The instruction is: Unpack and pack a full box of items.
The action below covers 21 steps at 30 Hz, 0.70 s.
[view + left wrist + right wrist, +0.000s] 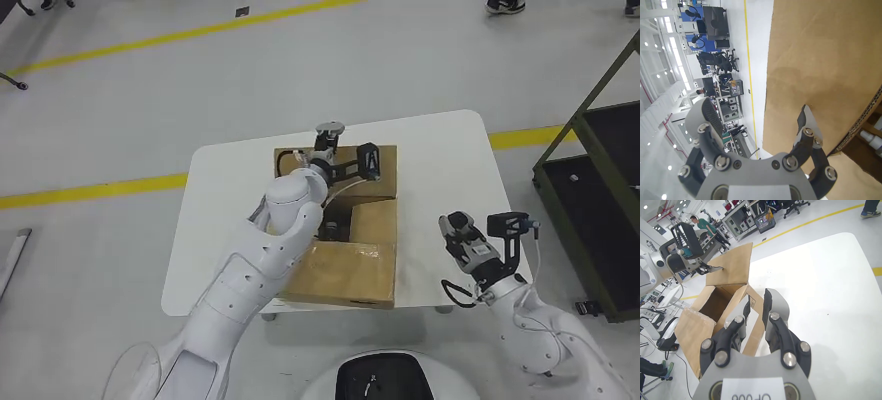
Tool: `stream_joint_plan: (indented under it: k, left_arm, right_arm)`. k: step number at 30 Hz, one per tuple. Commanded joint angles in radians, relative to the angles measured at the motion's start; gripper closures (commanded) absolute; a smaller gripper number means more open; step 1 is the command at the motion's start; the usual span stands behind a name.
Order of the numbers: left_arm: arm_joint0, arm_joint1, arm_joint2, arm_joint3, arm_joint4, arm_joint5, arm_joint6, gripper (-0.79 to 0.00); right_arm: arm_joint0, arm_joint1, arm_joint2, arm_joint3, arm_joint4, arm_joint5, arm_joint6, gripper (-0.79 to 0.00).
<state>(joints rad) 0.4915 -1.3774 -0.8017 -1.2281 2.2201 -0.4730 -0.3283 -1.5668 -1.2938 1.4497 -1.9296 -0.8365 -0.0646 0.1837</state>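
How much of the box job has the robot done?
Barely begun. The box is open, with its far flap standing up. The left gripper, open, has one finger on that flap. The right gripper hovers open beside the box, empty. White bottles sit inside, so unpacking and repacking are both left.

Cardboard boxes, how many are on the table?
1. The cardboard box sits in the middle of the table, flaps open, left gripper at its far flap. None seems hidden.
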Motion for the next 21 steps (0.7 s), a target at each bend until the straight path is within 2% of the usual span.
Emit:
stream_joint_plan:
  k: [1,2,3,4,12,17,21]
  left_arm:
    - [0.018,0.005,-0.029,-0.034,-0.013,0.007,-0.003,-0.785]
    - [0.025,0.008,-0.037,-0.051,-0.005,0.008,-0.009,-0.785]
    - [0.040,0.012,-0.050,-0.076,-0.001,0.007,-0.013,-0.785]
    - [0.066,0.019,-0.075,-0.109,-0.007,0.006,-0.020,-0.785]
    - [0.253,0.061,-0.241,-0.368,-0.045,-0.022,-0.045,-0.785]
    - [0.409,0.078,-0.332,-0.563,-0.103,-0.027,-0.093,-0.785]
    - [0.524,0.086,-0.382,-0.667,-0.132,-0.005,-0.133,-0.785]
  right_arm:
    - [0.007,0.000,-0.005,0.000,0.020,-0.010,0.010,-0.314]
    - [0.010,0.000,-0.005,-0.001,0.029,-0.016,0.014,-0.376]
    - [0.013,0.000,-0.004,0.000,0.036,-0.024,0.020,-0.727]
    - [0.017,0.001,-0.002,0.000,0.046,-0.035,0.027,-0.785]
    - [0.039,0.007,0.003,0.012,0.079,-0.118,0.071,-0.785]
    - [0.054,0.014,0.006,0.024,0.140,-0.239,0.132,-0.785]
    - [0.071,0.024,0.025,0.028,0.180,-0.319,0.215,-0.785]
